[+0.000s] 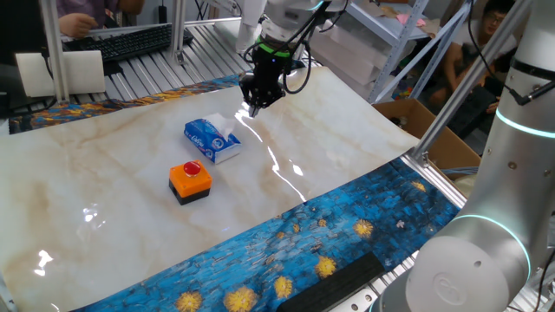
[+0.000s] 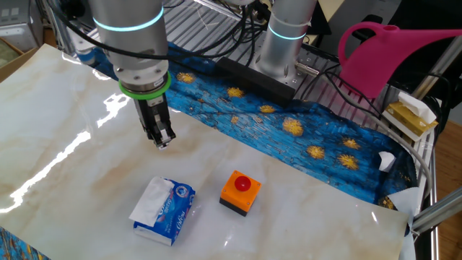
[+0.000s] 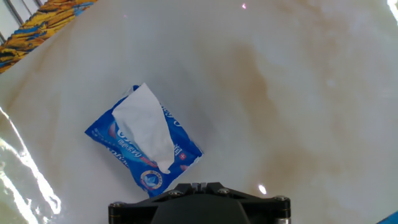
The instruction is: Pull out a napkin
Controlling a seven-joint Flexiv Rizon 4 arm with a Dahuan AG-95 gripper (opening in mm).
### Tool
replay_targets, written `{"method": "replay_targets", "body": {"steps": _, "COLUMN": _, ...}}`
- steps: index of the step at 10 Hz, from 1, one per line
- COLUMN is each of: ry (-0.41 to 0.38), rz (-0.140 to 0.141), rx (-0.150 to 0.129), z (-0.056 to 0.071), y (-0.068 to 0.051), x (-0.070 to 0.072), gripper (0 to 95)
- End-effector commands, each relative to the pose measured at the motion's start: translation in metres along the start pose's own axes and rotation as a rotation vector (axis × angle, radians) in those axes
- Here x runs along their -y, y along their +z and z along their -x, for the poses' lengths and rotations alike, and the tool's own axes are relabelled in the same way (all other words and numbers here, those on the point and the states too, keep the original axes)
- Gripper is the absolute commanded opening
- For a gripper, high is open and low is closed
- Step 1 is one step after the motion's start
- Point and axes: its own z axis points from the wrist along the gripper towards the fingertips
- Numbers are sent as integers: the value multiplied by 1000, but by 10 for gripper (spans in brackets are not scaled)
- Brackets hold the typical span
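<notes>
A white napkin (image 1: 224,130) sticks out of the top of a blue-and-white tissue pack (image 1: 205,139) lying on the marble table. It also shows in the other fixed view (image 2: 150,202) and the hand view (image 3: 146,127), crumpled and partly out of the pack (image 3: 181,149). My gripper (image 1: 254,110) hangs above the table just behind and to the right of the pack, not touching it. Its fingers are closed together and hold nothing. In the other fixed view the gripper (image 2: 163,142) is well above the pack (image 2: 177,211). In the hand view only the fingertips' base (image 3: 199,185) shows.
An orange box with a red button (image 1: 189,180) stands in front of the pack, also in the other fixed view (image 2: 240,192). A blue patterned cloth (image 1: 329,234) covers the table's near edge. My own arm's base (image 2: 285,43) and a pink watering can (image 2: 390,54) stand beyond it.
</notes>
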Motion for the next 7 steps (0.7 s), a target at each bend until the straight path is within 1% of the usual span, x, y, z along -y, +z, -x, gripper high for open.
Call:
{"method": "replay_targets", "body": {"steps": 1, "ry": 0, "rz": 19, "rx": 47, "z": 3, "y": 9, "x": -3, "gripper": 0}}
{"method": "replay_targets", "body": {"steps": 2, "ry": -7, "rz": 17, "rx": 68, "z": 6, "y": 14, "x": -4, "gripper": 0}}
{"method": "replay_targets", "body": {"steps": 3, "ry": -21, "rz": 0, "rx": 82, "z": 11, "y": 18, "x": -6, "gripper": 0}}
{"method": "replay_targets", "body": {"steps": 4, "ry": -41, "rz": -42, "rx": 112, "z": 16, "y": 21, "x": -8, "gripper": 190}}
{"method": "replay_targets", "body": {"steps": 5, "ry": -48, "rz": -60, "rx": 122, "z": 18, "y": 22, "x": -10, "gripper": 190}}
{"method": "replay_targets", "body": {"steps": 6, "ry": 3, "rz": -53, "rx": 146, "z": 26, "y": 25, "x": -16, "gripper": 190}}
{"method": "replay_targets", "body": {"steps": 7, "ry": 17, "rz": -42, "rx": 158, "z": 31, "y": 26, "x": -21, "gripper": 380}}
